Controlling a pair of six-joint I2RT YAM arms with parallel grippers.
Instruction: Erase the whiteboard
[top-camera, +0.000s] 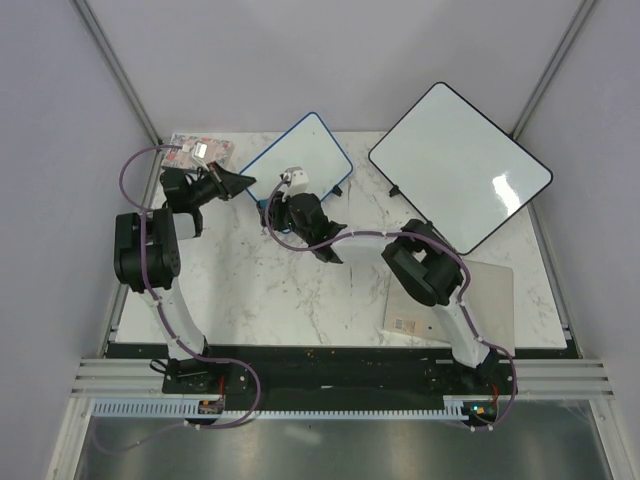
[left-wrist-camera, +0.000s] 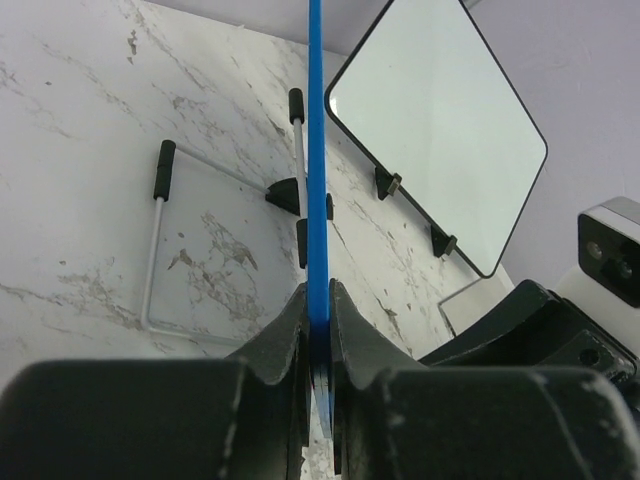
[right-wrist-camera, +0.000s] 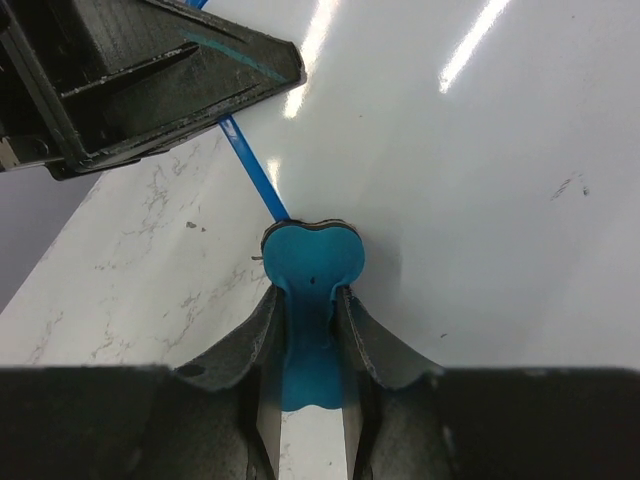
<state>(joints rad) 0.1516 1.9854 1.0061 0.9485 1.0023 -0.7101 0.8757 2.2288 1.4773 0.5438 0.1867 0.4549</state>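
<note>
The small blue-framed whiteboard (top-camera: 300, 152) stands tilted at the back middle of the marble table. Its face (right-wrist-camera: 480, 180) looks white, with only faint specks showing. My left gripper (top-camera: 236, 181) is shut on the board's left frame edge, which shows edge-on in the left wrist view (left-wrist-camera: 316, 150) between the closed fingers (left-wrist-camera: 290, 330). My right gripper (top-camera: 275, 208) is shut on a blue eraser (right-wrist-camera: 312, 262). The eraser's head rests on the board's face at its near left edge, next to the blue frame (right-wrist-camera: 250, 170).
A larger black-framed blank whiteboard (top-camera: 460, 165) leans at the back right, also in the left wrist view (left-wrist-camera: 440, 120). A beige sheet with a barcode label (top-camera: 485, 300) lies at the front right. A small pinkish packet (top-camera: 200, 150) sits back left. A wire stand (left-wrist-camera: 155, 250) lies behind the board.
</note>
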